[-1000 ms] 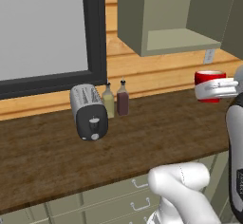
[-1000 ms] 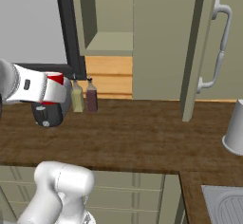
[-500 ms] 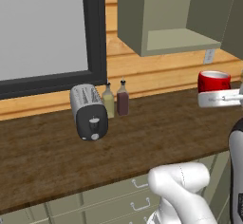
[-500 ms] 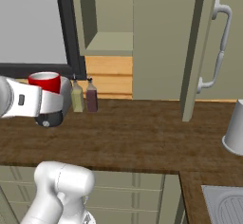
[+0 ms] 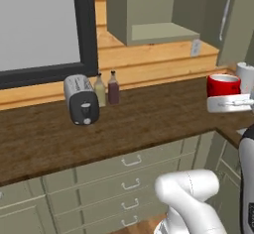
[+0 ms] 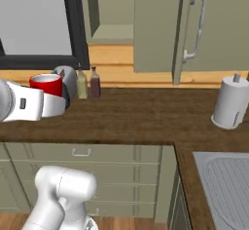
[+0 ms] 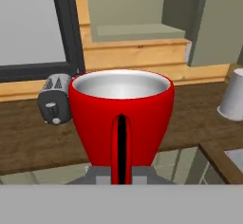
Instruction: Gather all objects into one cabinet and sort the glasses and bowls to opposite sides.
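Swinging level over the counter's [image 5: 149, 124] front edge, the gripper [image 7: 121, 171] stayed clamped on the red mug's [image 7: 121, 118] handle, now upright and apparently bound for the cabinet [image 5: 149, 15].

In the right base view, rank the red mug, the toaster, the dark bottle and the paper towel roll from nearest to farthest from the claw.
1. Red mug: held in the claw.
2. Toaster: just behind the mug.
3. Dark bottle: right of the toaster, by the wall.
4. Paper towel roll: far right of the counter.
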Available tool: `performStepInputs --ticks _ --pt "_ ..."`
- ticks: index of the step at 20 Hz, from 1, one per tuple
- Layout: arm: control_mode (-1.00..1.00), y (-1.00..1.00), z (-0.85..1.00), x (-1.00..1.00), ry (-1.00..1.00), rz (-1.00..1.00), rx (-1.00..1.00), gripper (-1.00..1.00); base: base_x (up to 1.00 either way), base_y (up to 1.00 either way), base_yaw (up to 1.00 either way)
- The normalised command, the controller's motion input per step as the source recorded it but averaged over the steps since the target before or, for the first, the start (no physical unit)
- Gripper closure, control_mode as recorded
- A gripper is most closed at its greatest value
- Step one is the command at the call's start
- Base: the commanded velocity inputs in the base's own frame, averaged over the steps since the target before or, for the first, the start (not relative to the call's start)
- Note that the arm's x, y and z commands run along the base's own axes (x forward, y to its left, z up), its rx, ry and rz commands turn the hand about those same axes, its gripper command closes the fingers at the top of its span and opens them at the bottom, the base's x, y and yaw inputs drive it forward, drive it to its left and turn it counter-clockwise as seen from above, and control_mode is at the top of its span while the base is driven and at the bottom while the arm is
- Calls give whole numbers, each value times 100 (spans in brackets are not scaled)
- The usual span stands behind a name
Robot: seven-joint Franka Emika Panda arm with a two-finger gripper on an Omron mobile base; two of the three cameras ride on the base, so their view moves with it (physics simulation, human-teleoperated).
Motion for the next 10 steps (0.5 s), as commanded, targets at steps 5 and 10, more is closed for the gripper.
performStepInputs --ticks 5,10 --pt "100 0 0 0 0 0 0 100 -87 3 -33" --pt "100 0 0 0 0 0 0 100 -41 31 -57"
